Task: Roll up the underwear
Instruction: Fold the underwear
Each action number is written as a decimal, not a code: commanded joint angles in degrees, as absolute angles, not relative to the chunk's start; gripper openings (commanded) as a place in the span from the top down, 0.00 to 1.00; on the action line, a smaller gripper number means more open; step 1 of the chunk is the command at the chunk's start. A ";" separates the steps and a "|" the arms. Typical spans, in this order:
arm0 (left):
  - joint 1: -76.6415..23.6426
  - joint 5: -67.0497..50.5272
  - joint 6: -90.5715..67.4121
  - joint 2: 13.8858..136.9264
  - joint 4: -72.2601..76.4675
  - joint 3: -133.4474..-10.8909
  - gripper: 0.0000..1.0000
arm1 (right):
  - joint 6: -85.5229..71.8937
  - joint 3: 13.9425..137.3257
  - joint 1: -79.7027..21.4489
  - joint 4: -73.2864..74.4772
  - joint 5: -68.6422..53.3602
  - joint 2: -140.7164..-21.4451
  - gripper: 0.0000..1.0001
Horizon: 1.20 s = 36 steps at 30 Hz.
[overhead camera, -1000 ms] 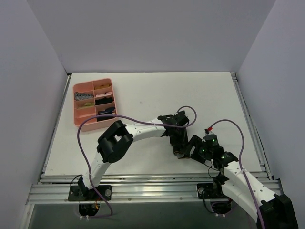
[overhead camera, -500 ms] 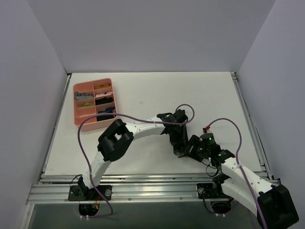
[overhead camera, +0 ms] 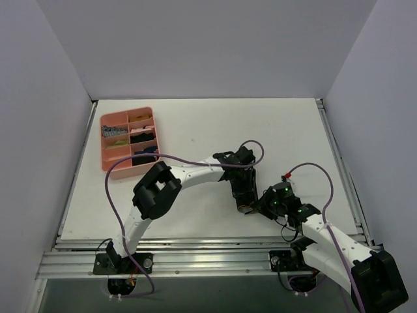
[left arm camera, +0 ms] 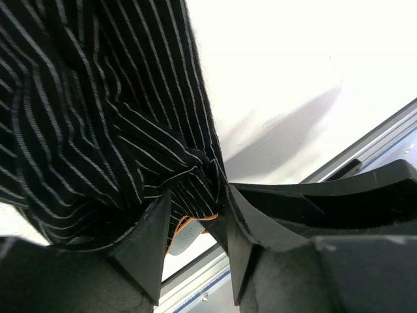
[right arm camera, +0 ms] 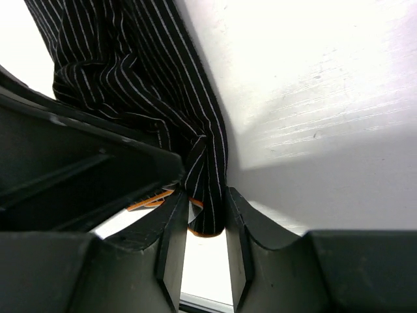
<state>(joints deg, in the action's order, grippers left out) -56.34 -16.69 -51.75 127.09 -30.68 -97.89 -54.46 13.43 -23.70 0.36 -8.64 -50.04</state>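
The underwear (left arm camera: 98, 117): black, pinstriped, bunched into a twist between the fingers (left arm camera: 143, 248) of the left gripper (left arm camera: 195, 195), parted around it; clamped or merely touching, cannot tell. Pinched too in the narrow gap of the right gripper (right arm camera: 207, 195), orange edge peeking out below. Seen from above, left arm (overhead camera: 189, 176) and right arm (overhead camera: 326, 235) bent inward, wrists meeting just right of centre, low on the white table (overhead camera: 195, 124).

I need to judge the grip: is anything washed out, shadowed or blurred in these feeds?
Left wrist: the table is blown out white, the underwear shows sharp stripes, the near fingers are dark and soft. Right wrist: glare at upper right, a grey shadow below it, stripes sharp. Top external: evenly lit, underwear too small to make out.
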 commanded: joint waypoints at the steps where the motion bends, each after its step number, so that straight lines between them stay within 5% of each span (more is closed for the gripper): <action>1: -54.06 -18.72 -52.03 123.49 -31.81 -101.51 0.52 | -56.60 12.40 -23.64 -0.69 -5.89 -50.62 0.77; 10: -49.92 -15.74 -51.25 119.36 -39.45 -102.13 0.45 | -58.62 12.13 -23.73 -9.56 -8.00 -55.36 0.78; 20: -49.31 -9.75 -49.04 110.48 -41.23 -88.61 0.47 | -62.58 13.36 -25.31 -22.75 -9.67 -64.77 0.78; 36: -48.60 -7.47 -52.73 115.14 -34.63 -84.11 0.50 | -66.09 12.04 -30.50 -35.24 -8.17 -71.45 0.79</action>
<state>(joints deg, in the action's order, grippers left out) -48.95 -9.13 -51.33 114.93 -36.60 -82.85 -65.19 12.71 -30.11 -31.53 -9.82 -71.05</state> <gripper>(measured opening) 0.502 0.207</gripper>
